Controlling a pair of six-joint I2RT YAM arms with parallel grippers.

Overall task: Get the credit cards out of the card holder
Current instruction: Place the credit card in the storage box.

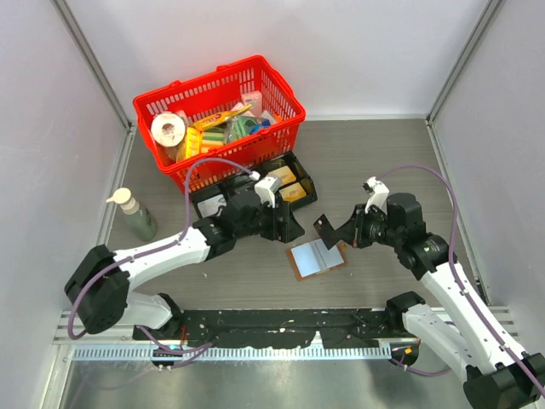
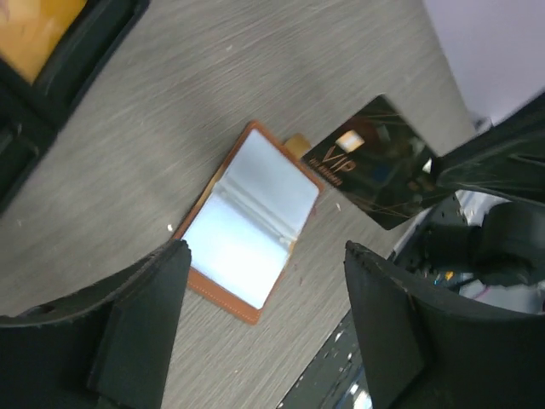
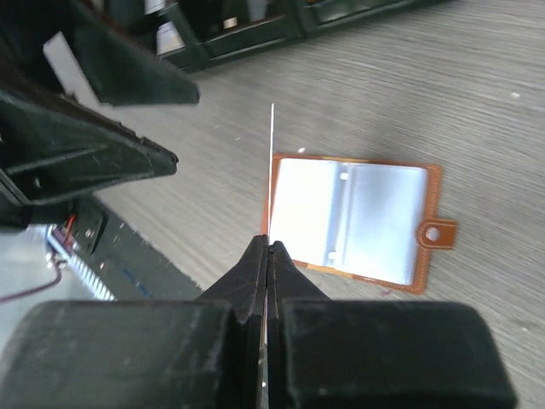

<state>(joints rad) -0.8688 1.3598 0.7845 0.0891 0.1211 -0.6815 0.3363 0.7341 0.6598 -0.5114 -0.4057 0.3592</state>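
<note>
The card holder (image 1: 317, 257) lies open and flat on the table, brown-edged with pale blue-grey inner faces, also in the left wrist view (image 2: 251, 226) and the right wrist view (image 3: 349, 221). A black credit card (image 1: 326, 228) with gold "VIP" lettering (image 2: 375, 162) hangs in the air just above it. My right gripper (image 1: 345, 234) is shut on that card, which shows edge-on as a thin line (image 3: 272, 170) rising from the pinched jaws (image 3: 267, 243). My left gripper (image 1: 289, 226) hovers left of the card with its jaws wide apart (image 2: 266, 249), holding nothing.
A red basket (image 1: 289, 115) full of groceries stands at the back left. A black divided tray (image 1: 308, 189) with yellowish packs lies in front of it, close behind my left gripper. A green bottle (image 1: 136, 217) stands by the left wall.
</note>
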